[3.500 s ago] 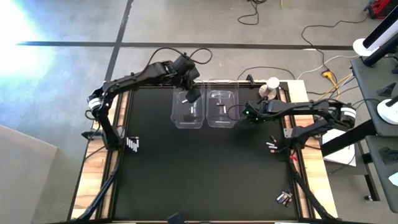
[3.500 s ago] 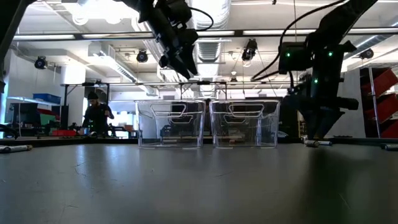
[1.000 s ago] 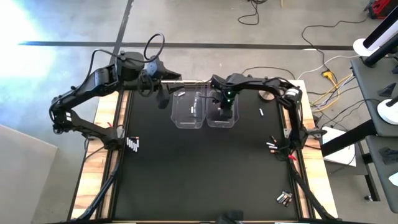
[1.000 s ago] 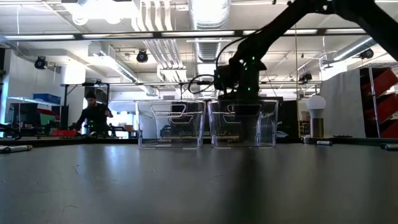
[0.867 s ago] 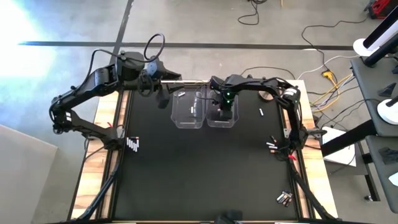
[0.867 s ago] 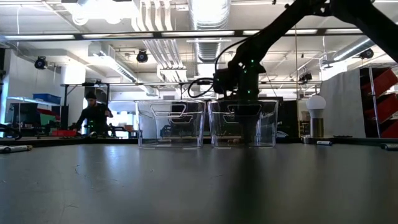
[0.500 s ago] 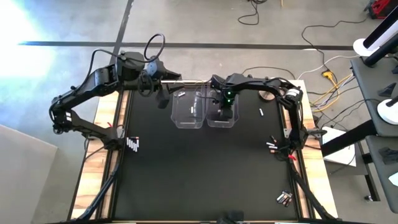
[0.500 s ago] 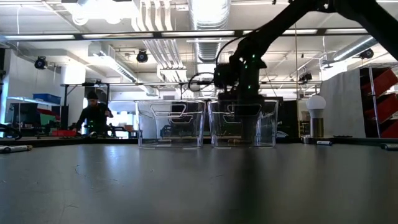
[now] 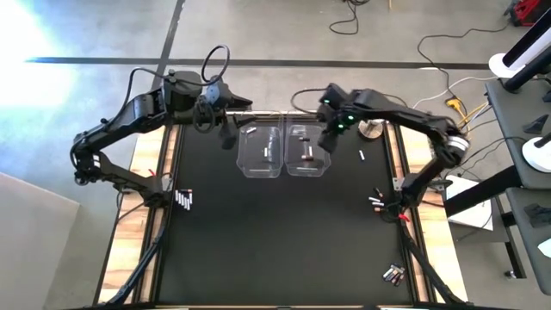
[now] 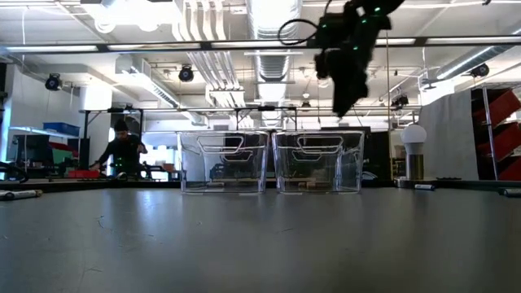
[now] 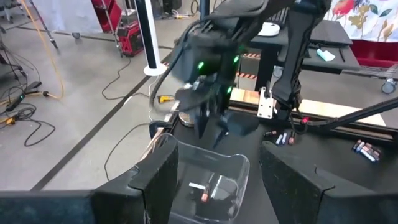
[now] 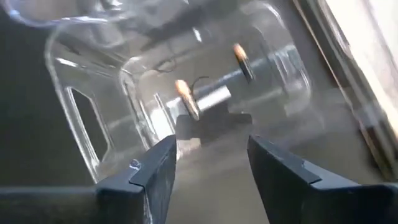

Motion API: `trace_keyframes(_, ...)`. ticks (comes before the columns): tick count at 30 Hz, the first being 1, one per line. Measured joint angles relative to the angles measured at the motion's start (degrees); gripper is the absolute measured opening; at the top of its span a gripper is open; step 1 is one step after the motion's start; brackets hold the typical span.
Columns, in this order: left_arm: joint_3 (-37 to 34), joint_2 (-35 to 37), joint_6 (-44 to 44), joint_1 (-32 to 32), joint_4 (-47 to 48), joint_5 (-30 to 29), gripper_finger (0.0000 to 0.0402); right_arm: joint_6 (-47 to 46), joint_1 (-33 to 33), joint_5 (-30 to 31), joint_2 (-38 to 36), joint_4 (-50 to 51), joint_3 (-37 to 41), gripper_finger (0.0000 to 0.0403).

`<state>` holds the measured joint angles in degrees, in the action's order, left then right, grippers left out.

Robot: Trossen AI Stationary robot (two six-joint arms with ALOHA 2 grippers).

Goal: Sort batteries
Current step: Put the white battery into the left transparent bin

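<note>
Three batteries (image 12: 214,78) in the bin (image 12: 93,118) below the open right gripper (image 12: 208,158).

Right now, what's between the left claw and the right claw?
In the high view, the left clear bin lies between the left claw and the right claw, with the right bin's edge.

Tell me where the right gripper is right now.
In the high view the right gripper hangs open above the right-hand clear bin, near its right rim; the low view shows it raised well clear of that bin.

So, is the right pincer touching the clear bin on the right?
Apart. In the low view the right pincer hangs above the right bin, with clear space between its fingertips and the rim.
</note>
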<state>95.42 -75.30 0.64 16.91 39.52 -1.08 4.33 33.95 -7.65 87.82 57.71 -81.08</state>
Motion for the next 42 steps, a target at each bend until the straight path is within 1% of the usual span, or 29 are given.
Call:
trace_keyframes(5,0.0,-0.9,0.1,0.0,-0.1,0.0,0.0204,-14.9,3.0,3.8,-9.3,0.5,11.9,0.0194)
trace_keyframes(9,0.0,-1.9,0.2,0.0,-0.3,0.0,0.0204,-26.7,4.7,6.7,-13.6,-1.3,23.0,0.0183)
trace_keyframes(12,0.0,-2.8,0.3,0.0,-0.7,0.0,0.0204,-32.6,5.9,7.8,-14.8,-5.8,29.8,0.0173)
trace_keyframes(15,0.0,-3.4,0.3,0.0,-1.1,0.1,0.0204,-36.6,7.0,8.5,-14.2,-11.3,34.8,0.016)
trace_keyframes(17,0.0,-3.8,0.3,0.0,-1.1,0.1,0.0204,-39.5,7.8,11.4,-13.0,-14.1,36.9,0.0151)
trace_keyframes(21,0.0,-4.0,-0.9,0.0,-1.0,0.2,0.0204,-40.8,9.5,18.0,-9.8,-14.9,38.1,0.0136)
trace_keyframes(23,0.0,-4.0,-1.3,0.0,-0.8,0.2,0.0204,-40.5,10.0,19.2,-8.4,-15.2,38.1,0.0132)
trace_keyframes(29,0.0,-3.8,-1.7,-0.7,-0.7,0.3,0.0204,-38.6,11.3,19.2,-2.6,-17.2,37.9,0.0119)
trace_keyframes(33,0.0,-3.8,-1.7,-1.0,0.1,0.3,0.0204,-38.0,11.7,18.1,1.3,-17.6,37.9,0.0102)
trace_keyframes(37,0.0,-3.8,-1.7,-1.0,0.2,0.3,0.0204,-37.3,11.7,17.2,3.4,-18.1,37.8,0.0072)
trace_keyframes(42,0.0,-3.7,-1.6,-1.2,0.2,1.0,0.0204,-36.7,11.7,16.5,3.4,-18.3,37.9,0.0029)
